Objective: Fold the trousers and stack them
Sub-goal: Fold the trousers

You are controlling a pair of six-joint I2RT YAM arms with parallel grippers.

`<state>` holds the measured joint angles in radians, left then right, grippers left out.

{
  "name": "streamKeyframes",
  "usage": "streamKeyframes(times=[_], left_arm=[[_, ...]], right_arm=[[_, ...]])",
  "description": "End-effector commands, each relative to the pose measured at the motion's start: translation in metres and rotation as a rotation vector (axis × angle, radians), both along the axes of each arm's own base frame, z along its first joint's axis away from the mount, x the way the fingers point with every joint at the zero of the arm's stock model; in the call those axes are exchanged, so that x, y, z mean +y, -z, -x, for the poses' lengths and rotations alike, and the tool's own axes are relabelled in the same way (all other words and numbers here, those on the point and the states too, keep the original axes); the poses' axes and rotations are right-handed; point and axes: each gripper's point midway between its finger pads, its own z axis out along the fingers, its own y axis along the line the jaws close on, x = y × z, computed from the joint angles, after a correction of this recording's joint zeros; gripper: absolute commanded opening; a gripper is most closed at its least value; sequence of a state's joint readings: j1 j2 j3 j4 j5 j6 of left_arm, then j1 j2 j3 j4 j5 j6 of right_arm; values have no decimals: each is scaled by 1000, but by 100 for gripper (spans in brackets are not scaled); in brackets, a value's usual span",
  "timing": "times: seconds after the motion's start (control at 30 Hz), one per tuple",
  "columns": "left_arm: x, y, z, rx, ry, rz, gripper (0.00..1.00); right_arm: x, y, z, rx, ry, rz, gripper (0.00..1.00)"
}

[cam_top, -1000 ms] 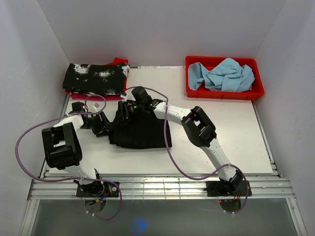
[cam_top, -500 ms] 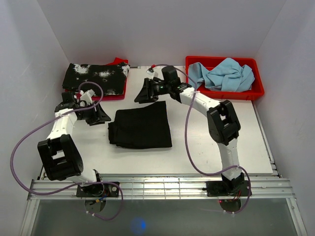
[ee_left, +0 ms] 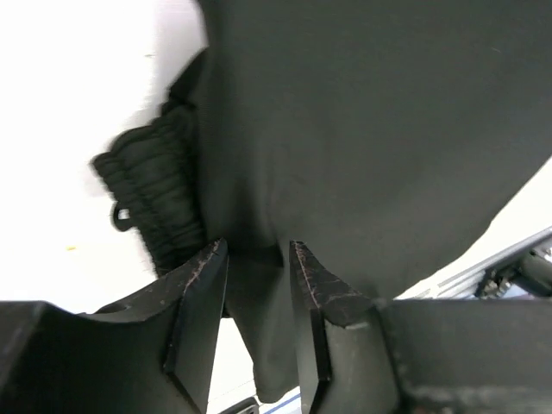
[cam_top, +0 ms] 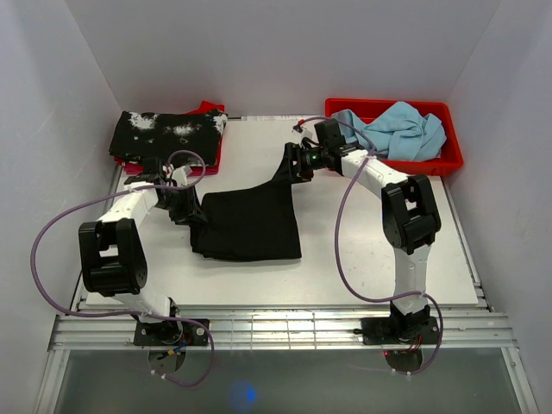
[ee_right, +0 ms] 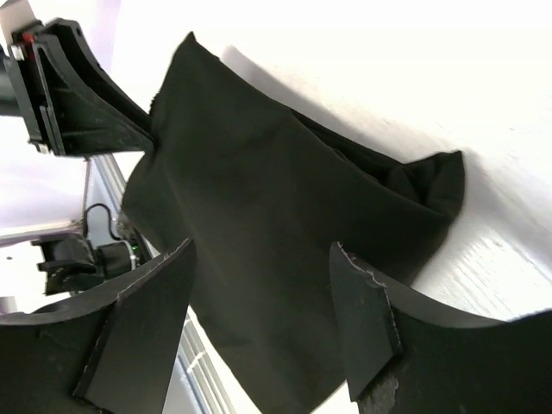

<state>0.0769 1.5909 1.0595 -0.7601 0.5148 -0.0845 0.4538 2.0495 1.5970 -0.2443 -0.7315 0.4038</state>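
The solid-black trousers (cam_top: 250,226) lie folded at the middle of the table, with their far right corner raised off the surface. My left gripper (cam_top: 191,213) is at their left edge. In the left wrist view its fingers (ee_left: 257,250) are partly open around a fold of the black fabric (ee_left: 371,129), next to the bunched waistband (ee_left: 159,194). My right gripper (cam_top: 293,162) is at the raised corner. In the right wrist view its jaws (ee_right: 260,246) stand wide apart, and the lifted fabric (ee_right: 259,198) runs between them toward the left gripper (ee_right: 78,95).
A black garment with white splotches (cam_top: 168,136) lies folded on a red item (cam_top: 207,109) at the far left. A red bin (cam_top: 392,164) with a light blue cloth (cam_top: 392,129) stands at the far right. White walls enclose the white table (cam_top: 379,250).
My left gripper closed partway at the trousers' left edge. My right gripper moved right along the far edge. The trousers' far right corner, flat before, is now raised.
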Motion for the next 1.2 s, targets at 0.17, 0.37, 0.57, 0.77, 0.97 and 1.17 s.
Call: streamKeyframes(times=[0.17, 0.37, 0.57, 0.77, 0.97, 1.17], left_arm=[[15, -12, -5, 6, -62, -122, 45], [-6, -12, -3, 4, -8, -54, 46], [-13, -5, -6, 6, 7, -29, 16], [-23, -52, -23, -90, 46, 32, 0], [-26, -114, -16, -176, 18, 130, 0], [17, -56, 3, -25, -139, 147, 0]], right_arm=[[-13, -25, 4, -93, -7, 8, 70], [-15, -25, 5, -89, -7, 7, 70], [-20, -22, 1, -86, 7, 13, 70], [-27, -18, 0, -87, 18, 26, 70], [-31, -17, 3, -93, 18, 40, 70], [-34, -9, 10, -75, 2, 47, 68]])
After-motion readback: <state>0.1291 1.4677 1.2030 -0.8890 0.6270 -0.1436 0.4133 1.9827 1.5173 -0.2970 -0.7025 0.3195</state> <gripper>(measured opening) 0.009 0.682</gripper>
